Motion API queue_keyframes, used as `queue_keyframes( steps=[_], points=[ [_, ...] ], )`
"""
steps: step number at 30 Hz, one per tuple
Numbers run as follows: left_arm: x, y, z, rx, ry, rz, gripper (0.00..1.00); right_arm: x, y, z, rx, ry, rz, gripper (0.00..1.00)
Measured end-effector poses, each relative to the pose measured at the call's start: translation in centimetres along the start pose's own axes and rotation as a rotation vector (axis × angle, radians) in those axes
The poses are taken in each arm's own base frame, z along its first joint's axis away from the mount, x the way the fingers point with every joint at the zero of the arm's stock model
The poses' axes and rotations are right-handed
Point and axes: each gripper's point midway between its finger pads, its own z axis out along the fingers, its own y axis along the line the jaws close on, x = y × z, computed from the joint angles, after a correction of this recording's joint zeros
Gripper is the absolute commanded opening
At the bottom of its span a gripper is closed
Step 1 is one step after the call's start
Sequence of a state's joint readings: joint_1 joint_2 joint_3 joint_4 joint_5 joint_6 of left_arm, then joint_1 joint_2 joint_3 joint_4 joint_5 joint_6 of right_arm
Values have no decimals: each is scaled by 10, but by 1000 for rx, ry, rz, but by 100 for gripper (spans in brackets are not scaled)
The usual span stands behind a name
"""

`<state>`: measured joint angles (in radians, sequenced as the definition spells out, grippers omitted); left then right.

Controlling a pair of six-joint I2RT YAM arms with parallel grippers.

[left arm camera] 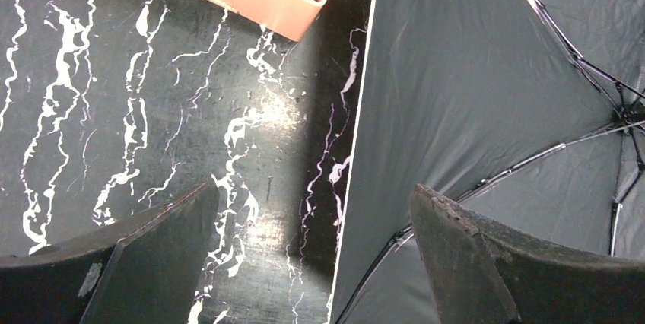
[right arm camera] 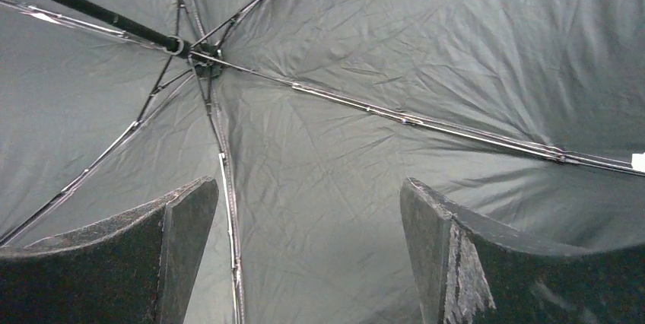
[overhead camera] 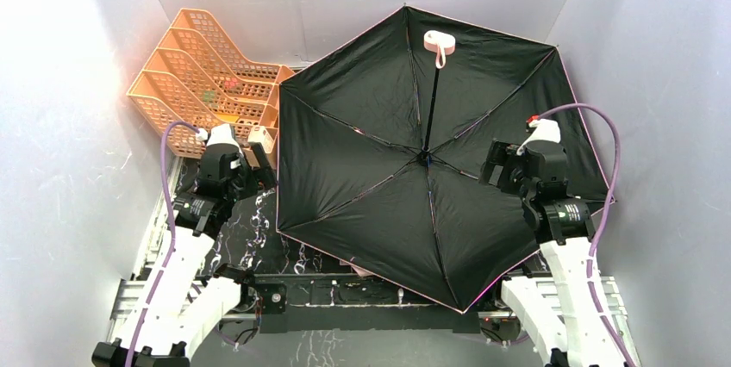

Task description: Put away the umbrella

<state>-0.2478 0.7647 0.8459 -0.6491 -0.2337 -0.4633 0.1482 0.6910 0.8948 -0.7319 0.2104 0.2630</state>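
Open umbrella (black underside up) fills centre frame; left end effector and right end effector spread wide, holding nothing

Here is the surface, black and streaked with white marble veins, bare only in a strip along its left side. The umbrella lies wide open on it with the black inside facing up, and it covers the whole middle and right. At the far left stands a peach plastic rack with stepped, slotted tiers, and its near corner sits just beside the umbrella's pink-edged left rim, with a narrow band of veined black between them.
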Motion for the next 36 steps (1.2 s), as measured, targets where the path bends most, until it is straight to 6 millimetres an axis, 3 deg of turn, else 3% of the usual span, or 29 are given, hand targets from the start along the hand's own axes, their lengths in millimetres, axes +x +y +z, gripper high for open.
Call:
queue_keyframes(
  steps=[9,14,19,25,36],
  points=[
    [-11,-13,-3,79,4,6,98,-19,22,-18,-161,-135,28,98],
    [-14,-16,-5,99,1,9,98,-26,53,-23,-351,-194,-5,98],
    [-11,-21,-5,129,22,11,98,-7,80,-1,-523,-183,-35,99],
    [-8,-28,-6,169,41,12,98,18,98,33,-642,-140,-85,99],
    [-4,-38,-10,233,61,32,98,10,116,65,-752,-250,-227,99]
  ],
)
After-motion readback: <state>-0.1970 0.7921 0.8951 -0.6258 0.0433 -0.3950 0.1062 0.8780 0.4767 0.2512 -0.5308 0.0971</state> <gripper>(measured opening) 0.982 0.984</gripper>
